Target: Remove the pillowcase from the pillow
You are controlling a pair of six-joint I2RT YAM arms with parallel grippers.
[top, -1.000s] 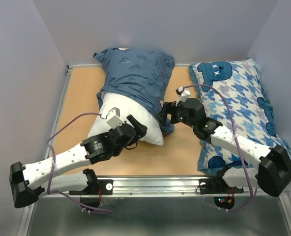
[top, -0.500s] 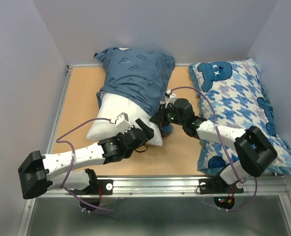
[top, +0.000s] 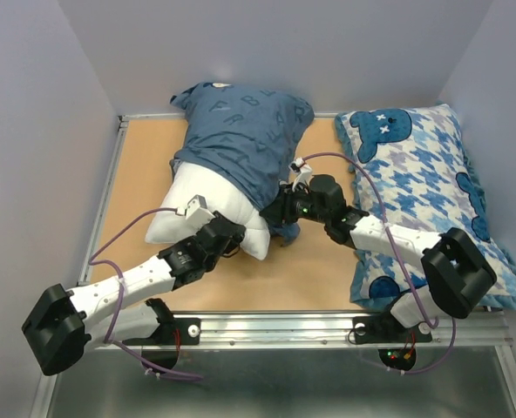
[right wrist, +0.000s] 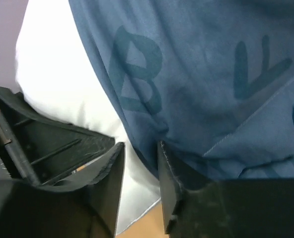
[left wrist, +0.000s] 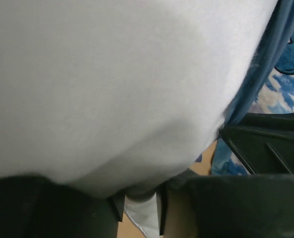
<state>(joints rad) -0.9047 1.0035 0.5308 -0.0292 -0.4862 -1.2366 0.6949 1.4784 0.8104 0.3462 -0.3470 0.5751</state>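
Pillowcase [top: 241, 139]: dark blue with grey-blue letters, over the far part of the pillow, at the far middle of the table; open edge slanting from the left down toward the near right, bunched at the near right corner.
Pillow [top: 207, 198]: plain white, near half bare, sticking out of the cover toward the near left; lying flat on the table.
Left gripper [top: 238, 244]: at the near right corner of the bare white part; in the left wrist view [left wrist: 139, 210], fingers close together, pinching a small fold of white pillow fabric.
Left wrist view: white pillow [left wrist: 112, 84] filling most of the picture, a strip of pillowcase [left wrist: 268, 49] along the right edge.
Right gripper [top: 280, 214]: at the bunched near right corner of the cover, just right of the left one; in the right wrist view [right wrist: 139, 166], fingers nearly together, nipping the lower edge of the blue fabric, white cloth showing just below it in the gap.
Right wrist view: pillowcase [right wrist: 211, 74] across the top and right, pillow [right wrist: 57, 74] at the left.
Patterned pillow [top: 424, 165]: blue-and-white houndstooth with blue bear shapes, along the right side of the table, apart from the blue cover.
Table [top: 145, 165]: tan wood top, bare at the left.
Cable [top: 127, 228]: purple, looping along the left arm.
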